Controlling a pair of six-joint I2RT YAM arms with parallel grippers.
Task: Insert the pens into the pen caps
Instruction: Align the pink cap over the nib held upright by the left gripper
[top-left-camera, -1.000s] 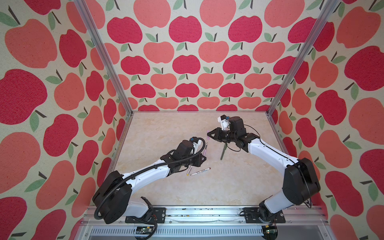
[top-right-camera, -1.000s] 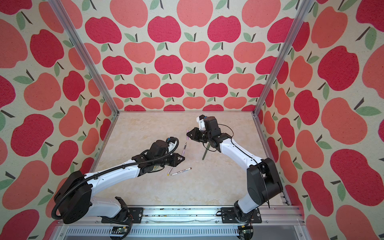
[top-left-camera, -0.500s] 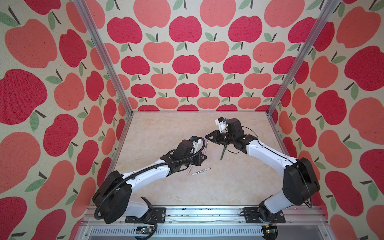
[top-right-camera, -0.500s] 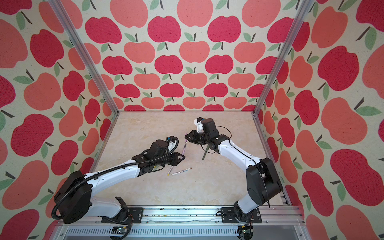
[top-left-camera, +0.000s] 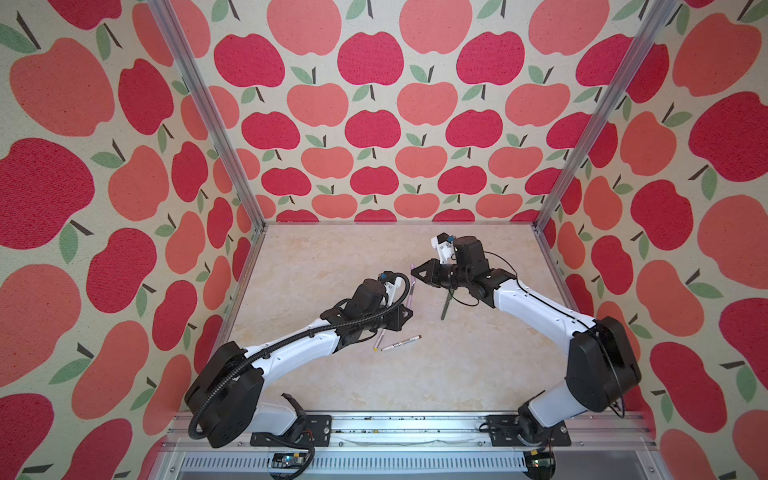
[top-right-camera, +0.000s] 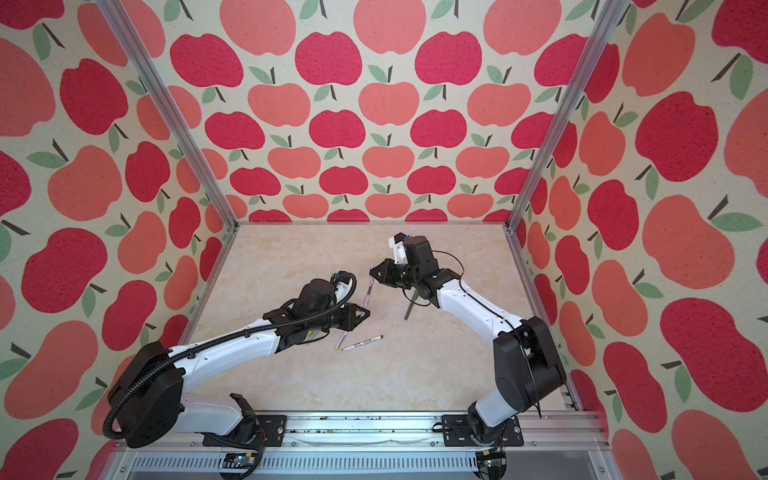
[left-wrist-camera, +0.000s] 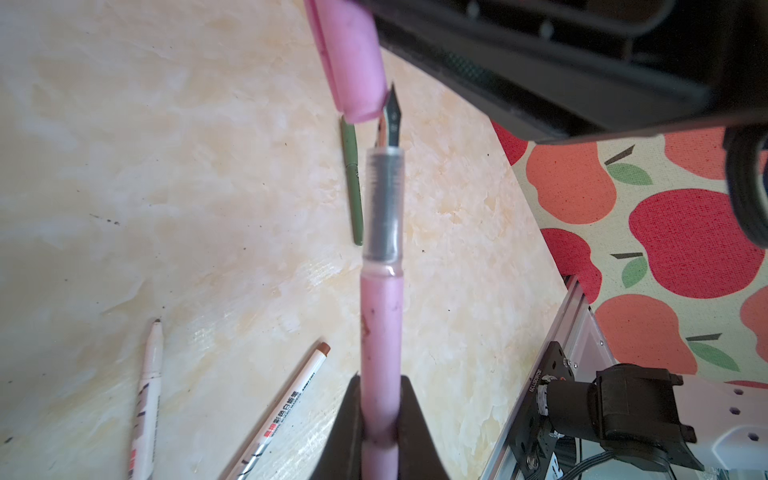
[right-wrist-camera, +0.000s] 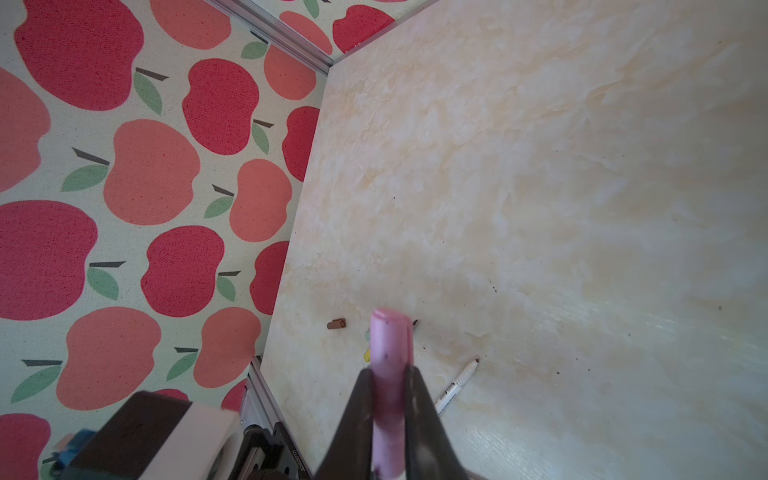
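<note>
While the left pincer (left-wrist-camera: 380, 384) clamps around the barrel of the lilac-pink pen (left-wrist-camera: 380, 324), the dark nib points toward the pink cap (left-wrist-camera: 353, 58), which the right pincer (right-wrist-camera: 388, 370) holds pinched between its two fingers. Seen from the left wrist, the nib tip stands just beside the cap's open mouth, outside the rim, and the cap leans at a slight angle to the pen. Both are held in the air above the worktop (top-left-camera: 332, 257), near its middle in both top views.

A dark green pen (top-left-camera: 445, 305) lies flat on the worktop under the right arm. A white printed pen (left-wrist-camera: 291, 407) and a second white pen (left-wrist-camera: 147, 395) lie near each other, not touching, close beside the left arm's wrist. A brown cap (right-wrist-camera: 336, 324) lies on its side by itself, not far from the worktop's edge.
</note>
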